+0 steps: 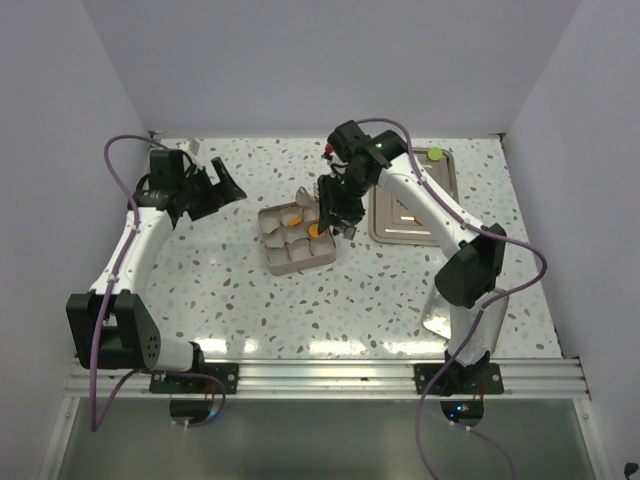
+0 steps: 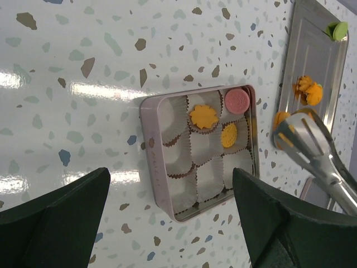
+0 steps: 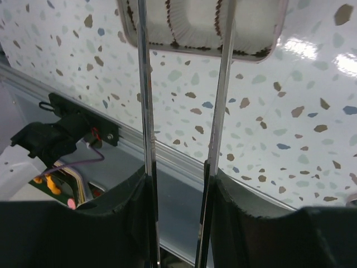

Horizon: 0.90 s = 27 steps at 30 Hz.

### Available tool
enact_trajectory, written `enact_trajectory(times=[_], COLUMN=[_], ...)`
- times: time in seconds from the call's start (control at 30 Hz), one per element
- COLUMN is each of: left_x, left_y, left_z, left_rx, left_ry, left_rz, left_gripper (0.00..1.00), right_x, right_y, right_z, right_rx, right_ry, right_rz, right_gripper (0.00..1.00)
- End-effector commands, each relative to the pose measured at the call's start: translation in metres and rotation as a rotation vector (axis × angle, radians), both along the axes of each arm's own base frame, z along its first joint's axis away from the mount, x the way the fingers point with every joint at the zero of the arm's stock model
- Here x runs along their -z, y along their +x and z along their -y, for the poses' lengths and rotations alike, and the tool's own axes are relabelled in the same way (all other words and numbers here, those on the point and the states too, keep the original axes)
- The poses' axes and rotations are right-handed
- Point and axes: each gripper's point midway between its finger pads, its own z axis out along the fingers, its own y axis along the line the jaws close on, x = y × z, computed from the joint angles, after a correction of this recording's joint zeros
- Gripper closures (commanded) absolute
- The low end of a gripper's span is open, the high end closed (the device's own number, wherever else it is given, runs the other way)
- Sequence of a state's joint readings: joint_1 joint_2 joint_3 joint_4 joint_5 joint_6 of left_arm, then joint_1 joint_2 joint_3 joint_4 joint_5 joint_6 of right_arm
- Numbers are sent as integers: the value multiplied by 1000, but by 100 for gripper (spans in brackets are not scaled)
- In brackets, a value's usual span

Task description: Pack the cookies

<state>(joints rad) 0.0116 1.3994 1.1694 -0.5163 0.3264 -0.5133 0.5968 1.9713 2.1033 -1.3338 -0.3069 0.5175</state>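
Observation:
A pink tin box [image 1: 272, 256] lined with white paper cups sits mid-table. In the left wrist view the box [image 2: 149, 162] holds a pink cookie [image 2: 236, 100], an orange flower cookie [image 2: 204, 116] and a yellow-orange cookie [image 2: 228, 135]. My right gripper [image 1: 335, 195] is shut on metal tongs [image 2: 319, 159], whose tips hover over the box's back right corner with an orange cookie [image 2: 280, 119] at them. In the right wrist view the gripper [image 3: 178, 178] clamps the two tong blades [image 3: 144, 84]; their tips are out of frame. My left gripper [image 1: 225, 190] is open and empty, left of the box.
A metal tray [image 1: 440, 185] lies right of the box, with a green cookie [image 1: 435, 154] at its far corner and orange cookies [image 2: 308, 90] on it. White walls close in the table on three sides. An aluminium rail [image 1: 330, 375] runs along the near edge.

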Motion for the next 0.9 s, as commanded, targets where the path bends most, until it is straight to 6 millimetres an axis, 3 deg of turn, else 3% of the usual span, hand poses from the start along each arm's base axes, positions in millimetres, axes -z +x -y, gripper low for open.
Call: enact_trajectory(times=[0.0, 0.2, 0.4, 0.87], left_x=[-21, -21, -23, -19], left_y=[2, 0, 0, -1], left_z=[3, 3, 3, 2], left_rx=[11, 16, 17, 12], left_ry=[-11, -5, -4, 0], left_rz=[76, 77, 84, 75], left_gripper=[3, 3, 3, 3], right_x=[-5, 12, 31, 62], right_y=[-21, -35, -53, -51], right_z=[-19, -39, -46, -48], right_rx=[-36, -76, -115, -124], right_ry=[44, 38, -23, -75], right_rz=[-18, -58, -110, -159], right_gripper=[67, 67, 68, 68])
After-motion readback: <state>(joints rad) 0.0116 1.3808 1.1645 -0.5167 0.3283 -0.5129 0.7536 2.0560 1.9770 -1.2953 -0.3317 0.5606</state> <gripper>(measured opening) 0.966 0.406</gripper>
